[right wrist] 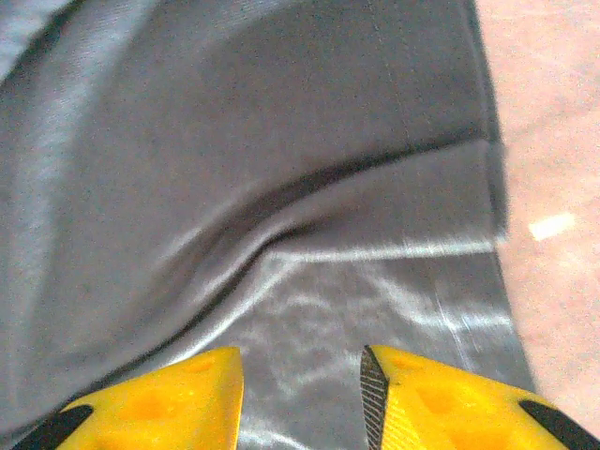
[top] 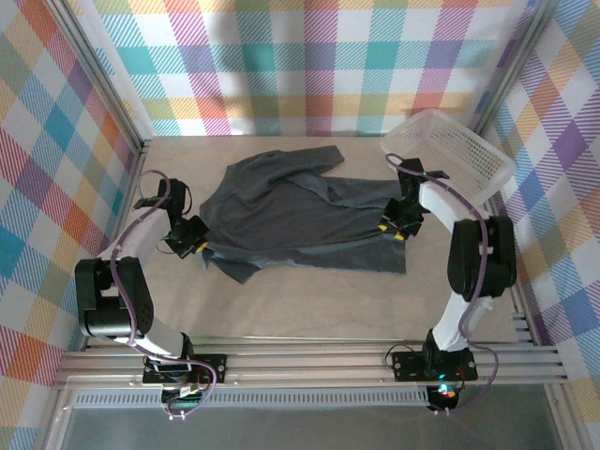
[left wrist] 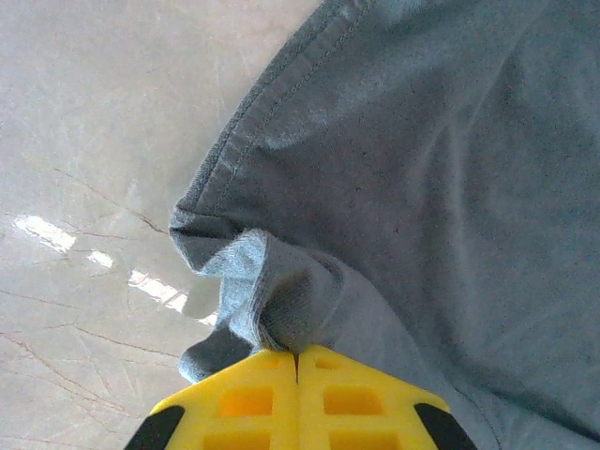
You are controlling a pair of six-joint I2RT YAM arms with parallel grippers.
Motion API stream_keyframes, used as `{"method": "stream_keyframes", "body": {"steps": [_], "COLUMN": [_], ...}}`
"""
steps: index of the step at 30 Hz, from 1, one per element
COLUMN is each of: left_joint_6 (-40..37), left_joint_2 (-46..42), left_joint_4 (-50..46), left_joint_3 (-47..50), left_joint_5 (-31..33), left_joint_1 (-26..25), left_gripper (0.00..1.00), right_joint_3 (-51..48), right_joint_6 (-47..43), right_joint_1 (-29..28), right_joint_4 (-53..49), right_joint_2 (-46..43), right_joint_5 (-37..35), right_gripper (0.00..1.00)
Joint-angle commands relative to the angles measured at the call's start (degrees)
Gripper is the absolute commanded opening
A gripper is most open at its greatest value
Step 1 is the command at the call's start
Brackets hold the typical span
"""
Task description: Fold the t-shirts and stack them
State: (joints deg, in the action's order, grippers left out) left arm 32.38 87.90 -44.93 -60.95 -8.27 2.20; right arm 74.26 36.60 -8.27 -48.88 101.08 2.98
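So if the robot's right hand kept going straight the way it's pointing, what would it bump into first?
The right hand would bump into the grey t-shirt first. Its yellow fingers stand apart with the cloth spread just ahead of them. It looks very close, though depth is hard to judge.

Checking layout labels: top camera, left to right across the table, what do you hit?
left gripper → t-shirt → right gripper → basket
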Motion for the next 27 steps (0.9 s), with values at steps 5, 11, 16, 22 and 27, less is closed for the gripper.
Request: {"method": "stream_keyframes", "body": {"steps": [5,11,16,22,27], "left_joint_6": [-6.9,-11.4,-13.1,-10.8,-7.0], "left_joint_2": [9.3,18.0,16.0,4.3,1.9], "left_joint_4": [-1.0,-1.9,-0.1,-0.5,2.1], "left_joint_3": [-8.6,-15.0,-14.8,-6.1,0.4], "left_joint_5": [1.7,8.5,10.8,11.8,4.1], "left_joint_1": [1.0,1.0,0.6,0.3,2.6], "left_gripper": [0.00,0.00,0.33,0.51,0.52], "right_joint_3": [-9.1,-10.3,-9.1,-9.6,-11.1], "right_joint_6": [-0.1,0.7,0.8,0.3,0.8], "right_joint_1": [-2.0,-2.7,-3.0,-3.0,-3.1], "right_joint_4": [-3.9,-5.9,-7.2,-7.1,-5.7], "right_joint_2": [-11.5,-14.9,-16.5,-17.0,-17.6], "right_joint_5": [0.3,0.8,0.9,1.8,4.3], "right_gripper": [0.40,0.40,0.40,0.41,0.41]}}
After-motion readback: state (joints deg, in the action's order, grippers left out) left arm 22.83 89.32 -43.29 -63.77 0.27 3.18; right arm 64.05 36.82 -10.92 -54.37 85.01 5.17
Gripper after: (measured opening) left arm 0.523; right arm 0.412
